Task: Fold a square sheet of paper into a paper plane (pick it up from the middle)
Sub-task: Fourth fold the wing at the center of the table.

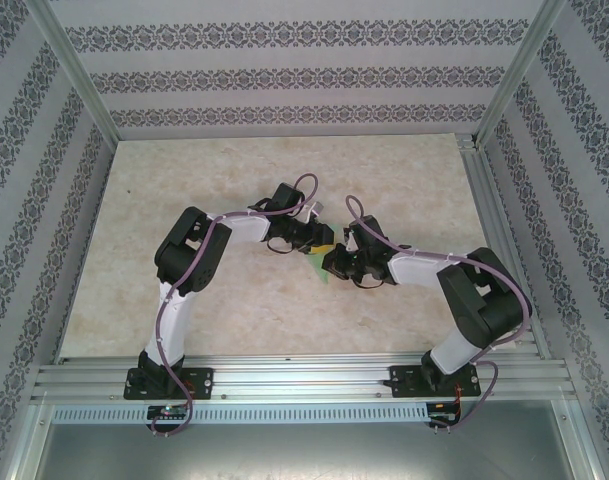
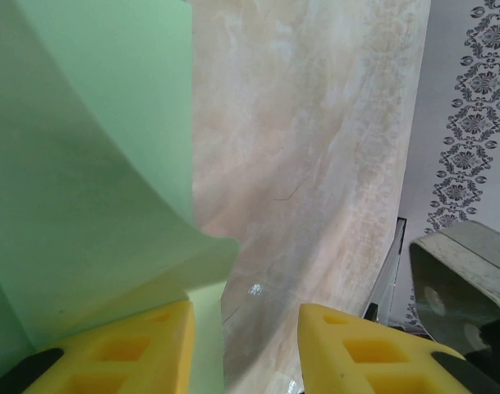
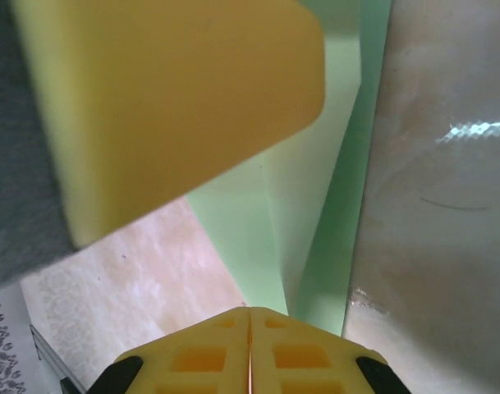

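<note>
One square sheet of paper (image 1: 318, 263), two grippers, at the middle of the tabletop (image 1: 234, 320).
Your left gripper (image 2: 245, 341) stands spread, the paper against one finger; your right gripper (image 3: 250, 318) is pressed together, and whether it holds the paper is unclear.

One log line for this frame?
light-green paper sheet: creased, curled up | left gripper: open, sheet against one finger | right gripper: shut, beside sheet

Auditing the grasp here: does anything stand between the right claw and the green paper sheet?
Nothing visible does. The right claw, shut, sits right at the green paper sheet; a yellow finger of the left claw hangs beside the sheet, not between them.
</note>
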### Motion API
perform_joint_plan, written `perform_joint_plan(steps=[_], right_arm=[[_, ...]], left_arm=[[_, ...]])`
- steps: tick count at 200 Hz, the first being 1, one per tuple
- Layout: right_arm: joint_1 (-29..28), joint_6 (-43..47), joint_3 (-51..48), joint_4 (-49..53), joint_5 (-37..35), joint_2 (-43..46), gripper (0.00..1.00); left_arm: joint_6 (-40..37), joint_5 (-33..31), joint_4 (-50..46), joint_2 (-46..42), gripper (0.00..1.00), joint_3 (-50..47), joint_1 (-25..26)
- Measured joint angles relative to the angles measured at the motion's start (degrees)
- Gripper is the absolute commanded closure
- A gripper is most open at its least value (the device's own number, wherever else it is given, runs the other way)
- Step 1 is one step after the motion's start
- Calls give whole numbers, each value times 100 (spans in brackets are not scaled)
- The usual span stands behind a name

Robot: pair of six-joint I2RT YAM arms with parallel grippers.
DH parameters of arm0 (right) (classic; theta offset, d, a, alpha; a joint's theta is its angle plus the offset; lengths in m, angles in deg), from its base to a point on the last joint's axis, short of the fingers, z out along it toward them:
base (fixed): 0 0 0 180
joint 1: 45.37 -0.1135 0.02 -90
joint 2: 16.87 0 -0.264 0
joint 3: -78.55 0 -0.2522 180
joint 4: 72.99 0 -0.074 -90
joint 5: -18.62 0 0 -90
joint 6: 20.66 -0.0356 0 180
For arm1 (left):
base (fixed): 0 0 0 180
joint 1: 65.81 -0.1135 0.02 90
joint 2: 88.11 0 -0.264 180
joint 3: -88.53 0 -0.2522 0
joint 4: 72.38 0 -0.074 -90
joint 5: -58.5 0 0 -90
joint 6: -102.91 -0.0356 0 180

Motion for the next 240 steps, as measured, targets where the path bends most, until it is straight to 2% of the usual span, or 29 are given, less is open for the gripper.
perform_joint_plan(steps=[29,141,240], right_arm=[[66,-153,-208,-343,92,-192,92],[111,-221,-291,-544,293,-87,91],[111,-640,-675,-1526,590,-481,92]], left_arm=[[0,7,-2,0,60,0,0],[2,7,-2,0,61,0,0],[2,7,-20,0,61,0,0]])
